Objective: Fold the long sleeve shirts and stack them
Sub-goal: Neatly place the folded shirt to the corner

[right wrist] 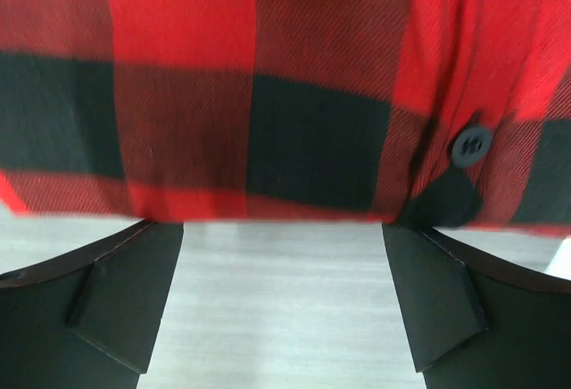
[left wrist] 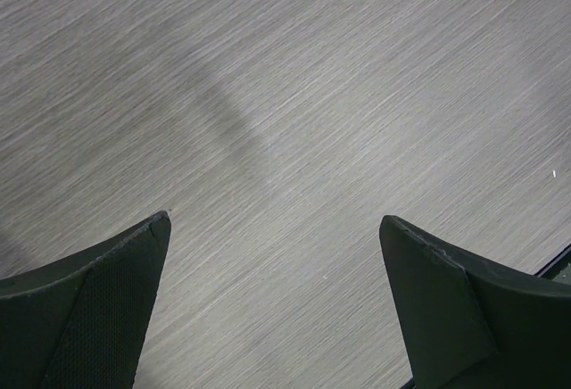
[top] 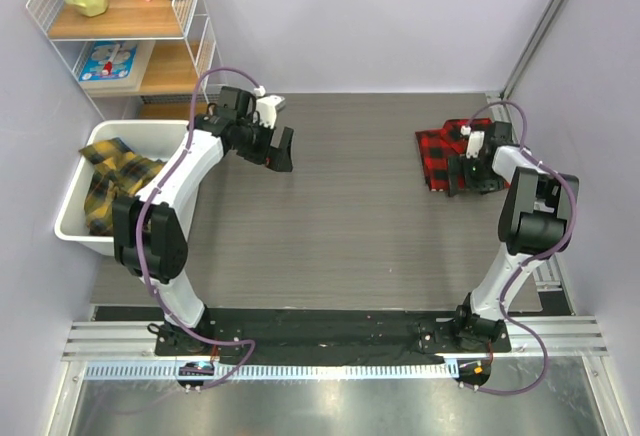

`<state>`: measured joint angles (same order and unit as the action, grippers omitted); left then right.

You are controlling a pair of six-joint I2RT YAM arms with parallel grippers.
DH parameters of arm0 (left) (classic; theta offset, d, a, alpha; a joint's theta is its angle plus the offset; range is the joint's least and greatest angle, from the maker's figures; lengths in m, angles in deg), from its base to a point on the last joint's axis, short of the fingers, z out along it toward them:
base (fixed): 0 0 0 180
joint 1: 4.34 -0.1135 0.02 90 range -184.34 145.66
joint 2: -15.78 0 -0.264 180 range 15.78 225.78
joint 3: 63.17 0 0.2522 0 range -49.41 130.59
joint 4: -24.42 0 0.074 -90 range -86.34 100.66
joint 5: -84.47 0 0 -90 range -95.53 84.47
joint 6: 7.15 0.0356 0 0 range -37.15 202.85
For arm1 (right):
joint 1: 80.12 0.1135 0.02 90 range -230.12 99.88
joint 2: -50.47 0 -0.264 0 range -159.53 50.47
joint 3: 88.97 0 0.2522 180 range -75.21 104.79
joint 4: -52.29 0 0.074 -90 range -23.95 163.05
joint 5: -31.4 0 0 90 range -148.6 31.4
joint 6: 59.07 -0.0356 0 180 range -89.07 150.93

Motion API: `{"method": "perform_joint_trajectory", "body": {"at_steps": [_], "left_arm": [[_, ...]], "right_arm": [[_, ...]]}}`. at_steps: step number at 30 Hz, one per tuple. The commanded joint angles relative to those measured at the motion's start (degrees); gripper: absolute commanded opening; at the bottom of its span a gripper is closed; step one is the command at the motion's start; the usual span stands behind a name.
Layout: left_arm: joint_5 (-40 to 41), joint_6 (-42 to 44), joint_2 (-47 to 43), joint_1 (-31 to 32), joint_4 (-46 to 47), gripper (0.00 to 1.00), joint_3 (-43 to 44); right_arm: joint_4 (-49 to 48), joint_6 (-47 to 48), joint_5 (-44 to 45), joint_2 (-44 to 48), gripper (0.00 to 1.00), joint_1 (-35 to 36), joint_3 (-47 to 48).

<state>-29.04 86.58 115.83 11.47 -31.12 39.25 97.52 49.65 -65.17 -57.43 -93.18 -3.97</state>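
Note:
A folded red-and-black checked shirt (top: 443, 148) lies at the right of the table. In the right wrist view its edge (right wrist: 268, 95) fills the upper half, with a black button showing. My right gripper (top: 458, 174) is open, low at the shirt's near edge, jaws apart with bare table between them (right wrist: 281, 228). Yellow-and-black checked shirts (top: 113, 178) lie crumpled in the white bin (top: 72, 228) at the left. My left gripper (top: 281, 150) is open and empty above bare table (left wrist: 275, 219), right of the bin.
A wire shelf (top: 120, 26) with a yellow pitcher and small boxes stands at the back left. A metal rail (top: 330, 356) runs along the near edge by the arm bases. Walls close in on both sides.

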Motion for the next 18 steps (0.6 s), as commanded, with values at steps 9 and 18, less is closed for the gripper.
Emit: {"method": "perform_joint_trajectory", "body": {"at_steps": [9,18], "left_arm": [[2.76,2.43,0.41,-0.61,-0.58,1.0,3.53],[0.75,-0.2,1.81,-0.87,-1.99,1.0,6.25]], "right_arm": [[-12.04,-10.54,7.8,-17.59,1.0,3.3,16.98],[-7.04,-7.12,3.59,-17.63,1.0,3.39,26.75]]}}
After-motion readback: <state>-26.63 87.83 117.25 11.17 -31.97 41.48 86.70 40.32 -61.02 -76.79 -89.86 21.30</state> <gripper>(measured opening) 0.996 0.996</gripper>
